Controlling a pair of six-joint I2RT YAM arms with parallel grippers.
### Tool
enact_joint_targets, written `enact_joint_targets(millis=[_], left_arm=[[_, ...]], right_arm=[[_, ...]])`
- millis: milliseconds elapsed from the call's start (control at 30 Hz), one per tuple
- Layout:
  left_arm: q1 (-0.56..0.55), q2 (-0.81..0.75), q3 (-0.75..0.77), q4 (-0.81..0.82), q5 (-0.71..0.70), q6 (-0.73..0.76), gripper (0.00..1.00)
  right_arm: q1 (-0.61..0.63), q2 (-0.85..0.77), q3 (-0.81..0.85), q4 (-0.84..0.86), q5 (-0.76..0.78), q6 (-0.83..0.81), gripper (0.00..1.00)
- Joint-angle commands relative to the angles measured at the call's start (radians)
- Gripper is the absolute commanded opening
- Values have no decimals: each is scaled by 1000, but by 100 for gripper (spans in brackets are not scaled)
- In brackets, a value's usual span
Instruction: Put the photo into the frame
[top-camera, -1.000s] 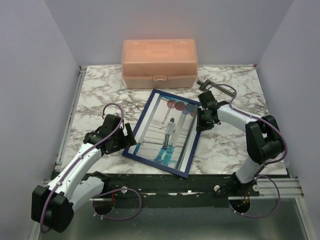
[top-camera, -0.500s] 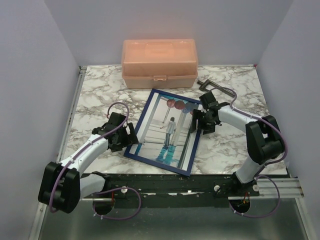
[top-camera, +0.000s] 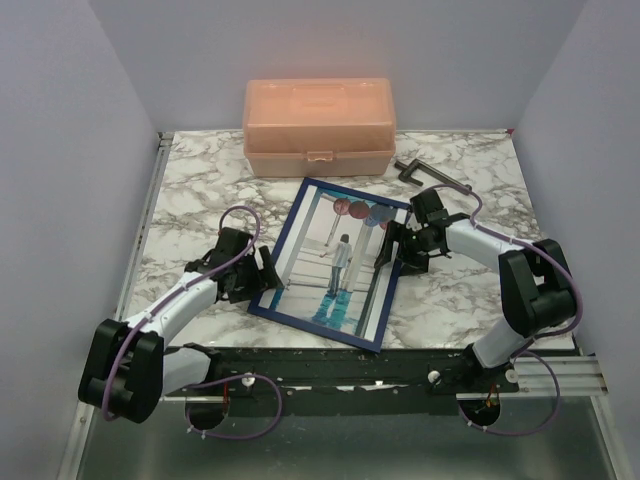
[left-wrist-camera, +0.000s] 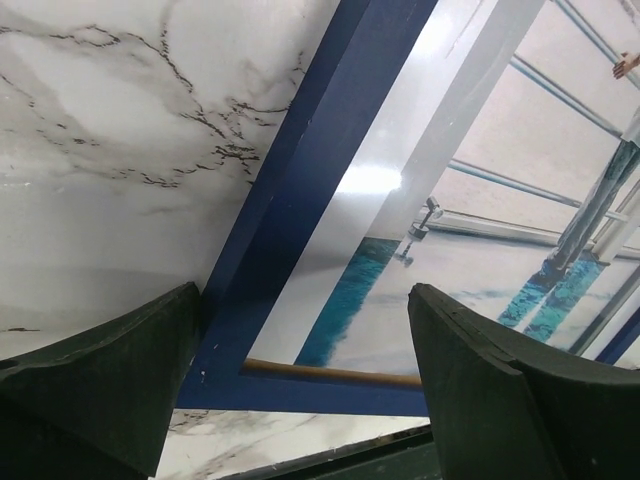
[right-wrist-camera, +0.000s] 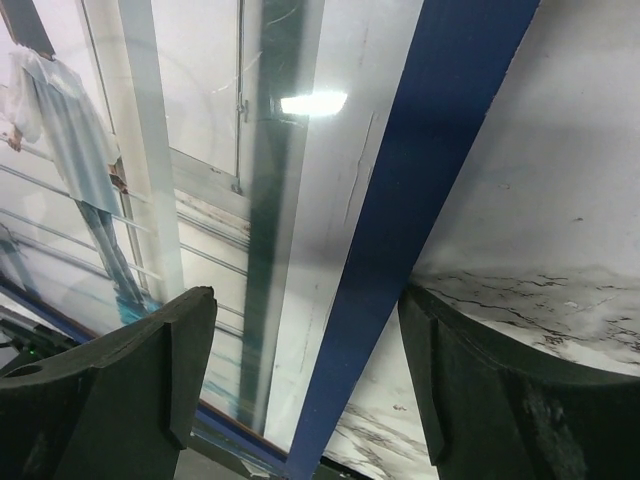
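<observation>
The frame (top-camera: 292, 228), navy blue, lies flat and askew in the middle of the marble table (top-camera: 190, 190). The glossy photo (top-camera: 340, 262) lies face up inside it. In the left wrist view my left gripper (left-wrist-camera: 300, 390) is open, and its fingers (left-wrist-camera: 100, 385) straddle the frame's near left corner (left-wrist-camera: 290, 250). A thin tan strip shows between the photo (left-wrist-camera: 480, 200) and the bottom bar. My right gripper (right-wrist-camera: 305, 390) is open too. It straddles the frame's right bar (right-wrist-camera: 420, 200), with the photo (right-wrist-camera: 200, 150) to the left. From above, my left gripper (top-camera: 262, 277) and right gripper (top-camera: 393, 246) flank the frame.
A peach plastic box (top-camera: 318, 125) stands shut at the back of the table. A black clamp (top-camera: 430, 176) lies behind my right gripper. A black rail (top-camera: 330, 365) runs along the near edge, just below the frame's lowest corner. Walls close in on both sides.
My right gripper's jaws have spread wide at the frame's right bar. The left arm has come down while its gripper stays by the frame's left corner.
</observation>
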Motion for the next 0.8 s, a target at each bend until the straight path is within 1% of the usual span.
enact_joint_targets(millis=[0, 267, 600, 767], left_arm=[[-23, -5, -92, 108, 132, -43, 80], [-91, -66, -156, 146, 164, -117, 78], [-298, -55, -145, 165, 112, -246, 77], [-345, -71, -155, 148, 81, -284, 77]], right_arm=[[17, 58, 5, 86, -134, 33, 80], [17, 114, 88, 79, -148, 10, 81], [17, 151, 147, 44, -122, -5, 81], [17, 144, 142, 33, -102, -12, 82]])
